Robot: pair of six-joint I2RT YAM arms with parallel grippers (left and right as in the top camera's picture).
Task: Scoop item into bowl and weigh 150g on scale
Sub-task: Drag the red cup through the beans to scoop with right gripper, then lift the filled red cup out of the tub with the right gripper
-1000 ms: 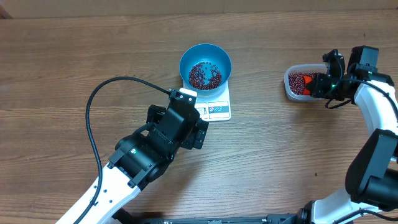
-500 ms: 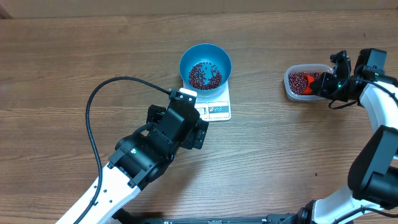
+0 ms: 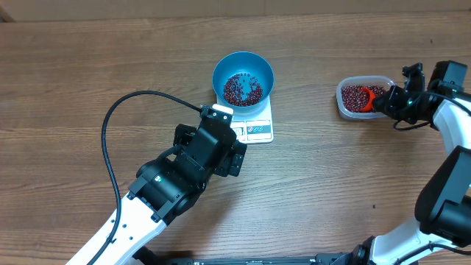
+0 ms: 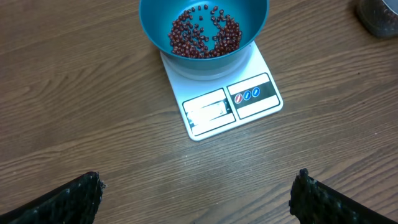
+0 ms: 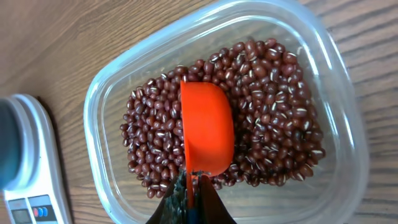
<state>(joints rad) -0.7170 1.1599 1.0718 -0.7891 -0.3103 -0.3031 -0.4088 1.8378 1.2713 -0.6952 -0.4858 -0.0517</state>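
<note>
Your right pincer [image 5: 189,200] is clamped on the handle of the orange scoop [image 5: 206,127], whose cup lies just ahead of its fingertips, seemingly back-up, on the beans [image 5: 273,93] in the clear tub [image 5: 339,81]. Roll the wrist to drive the lip under the heap, then lift level. The blue bowl [image 3: 221,68] (partly filled) sits on the scale [image 3: 259,129] well off to that pincer's left, just ahead of your left pincer [image 4: 196,196], whose jaws stand wide apart and empty; take small loads.
</note>
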